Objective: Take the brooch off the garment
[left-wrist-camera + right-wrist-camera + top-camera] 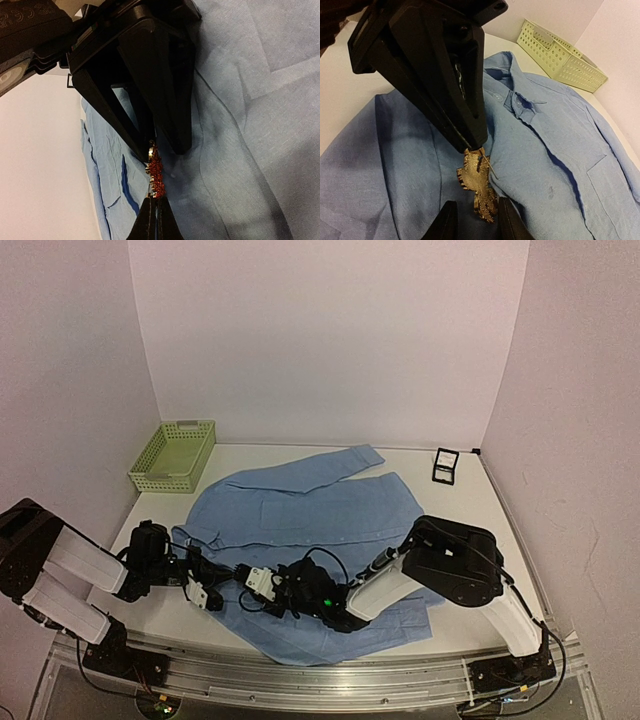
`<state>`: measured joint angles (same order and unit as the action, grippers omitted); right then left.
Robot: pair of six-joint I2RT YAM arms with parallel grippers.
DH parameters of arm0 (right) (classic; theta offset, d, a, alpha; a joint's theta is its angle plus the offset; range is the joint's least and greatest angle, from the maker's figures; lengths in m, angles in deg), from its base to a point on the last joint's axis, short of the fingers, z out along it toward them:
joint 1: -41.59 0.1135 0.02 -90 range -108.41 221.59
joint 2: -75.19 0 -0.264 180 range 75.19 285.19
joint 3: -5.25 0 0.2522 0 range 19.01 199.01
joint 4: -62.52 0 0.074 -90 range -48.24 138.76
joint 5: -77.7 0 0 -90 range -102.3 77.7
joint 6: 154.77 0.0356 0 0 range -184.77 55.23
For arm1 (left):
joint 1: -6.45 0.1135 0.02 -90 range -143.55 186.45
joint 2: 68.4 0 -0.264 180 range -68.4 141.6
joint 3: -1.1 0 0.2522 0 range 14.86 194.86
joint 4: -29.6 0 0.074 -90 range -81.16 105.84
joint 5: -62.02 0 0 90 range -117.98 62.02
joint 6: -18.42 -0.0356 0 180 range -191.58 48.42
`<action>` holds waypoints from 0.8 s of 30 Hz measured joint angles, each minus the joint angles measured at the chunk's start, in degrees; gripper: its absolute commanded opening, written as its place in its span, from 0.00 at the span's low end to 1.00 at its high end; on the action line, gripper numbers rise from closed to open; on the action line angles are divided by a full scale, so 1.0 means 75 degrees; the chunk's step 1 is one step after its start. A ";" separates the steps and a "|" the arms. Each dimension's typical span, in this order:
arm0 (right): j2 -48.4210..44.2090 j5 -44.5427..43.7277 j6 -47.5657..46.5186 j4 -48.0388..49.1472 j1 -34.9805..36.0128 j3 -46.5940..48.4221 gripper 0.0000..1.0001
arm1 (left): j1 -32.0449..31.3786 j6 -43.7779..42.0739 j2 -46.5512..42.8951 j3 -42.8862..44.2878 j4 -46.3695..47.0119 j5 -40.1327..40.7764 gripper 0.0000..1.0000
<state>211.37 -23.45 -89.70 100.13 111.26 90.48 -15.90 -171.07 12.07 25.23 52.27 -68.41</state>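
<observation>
Fingers [148,224] of the left gripper [155,212] are pressed all but together, and between their tips sits one end of the brooch [156,174], a little orange-red cluster with a golden glint. From the other arm's camera you can see the same pinch: the two dark fingers come down to a single point and the ornament hangs just below it, gold-coloured on that side, with a thin pin [490,167] showing beside its upper edge.

The right gripper [476,207] faces the left one tip to tip. Its fingers [447,222] stand a narrow way apart, one on either side of the brooch's other end, so the ornament lies in the gap between them. I can't make out whether either pad actually touches it.

Directly beneath both sets of fingertips is the garment [312,502], a light blue shirt spread flat on the table [475,495], its collar and buttoned front running away beyond the right fingers. Whether the pin is in the cloth or free of it, I cannot tell. Well away from the fingers, toward the far left corner, sits a green mesh basket [173,455], and toward the far right a small black box [445,465].
</observation>
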 measured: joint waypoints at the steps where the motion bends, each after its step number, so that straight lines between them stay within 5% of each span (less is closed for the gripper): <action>1: 0.0000 -0.0079 -0.0036 0.0000 0.0039 0.0000 0.26 | 0.0000 -0.0011 0.0000 0.0000 -0.0003 -0.0003 0.00; 24: 0.0063 -0.0255 -0.0265 -0.0015 0.0154 0.0357 0.26 | 0.0000 -0.0148 0.0066 -0.0055 0.0083 -0.0034 0.00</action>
<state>211.84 -25.36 -91.69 100.02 112.41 93.16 -15.90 -172.17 12.56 24.81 52.89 -68.66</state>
